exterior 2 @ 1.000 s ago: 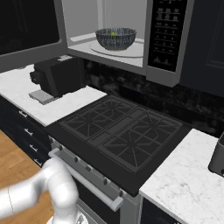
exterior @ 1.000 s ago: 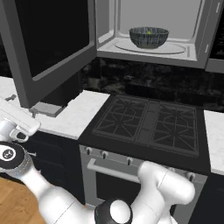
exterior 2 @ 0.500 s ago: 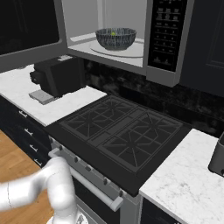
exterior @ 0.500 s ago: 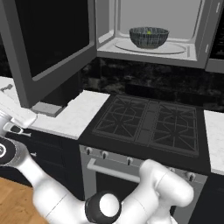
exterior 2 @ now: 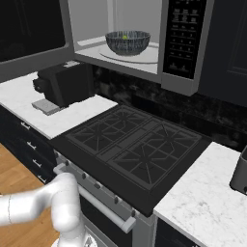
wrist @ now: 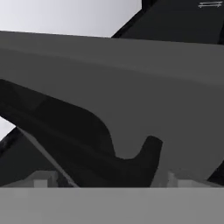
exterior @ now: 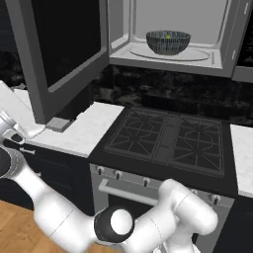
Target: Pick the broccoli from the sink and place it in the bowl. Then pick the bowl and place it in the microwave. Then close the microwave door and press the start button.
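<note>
The microwave (exterior: 225,34) stands open above the stove. Its door (exterior: 64,49) swings out to the left, also seen at the upper left in the right base view (exterior 2: 29,46). On the turntable sits the blue-grey bowl (exterior: 168,42) (exterior 2: 128,42), with the green broccoli (exterior: 168,36) (exterior 2: 125,36) inside it. My gripper (exterior: 22,132) is at the far left, just under the door's lower outer corner. In the hand view the gripper (wrist: 107,180) is open, its tips wide apart, with the door's grey frame (wrist: 131,78) close ahead. The sink is out of view.
A black stove (exterior: 168,141) (exterior 2: 130,144) lies below the microwave, with white counter (exterior: 81,131) on its left. A black box appliance (exterior 2: 65,84) stands on that counter under the door. A dark grey container (exterior 2: 240,171) sits at the right edge.
My arm has swung further left and the hand has risen a little toward the door's lower corner. The door has begun to swing closed; the bowl and broccoli have not moved. The jaws stay open.
</note>
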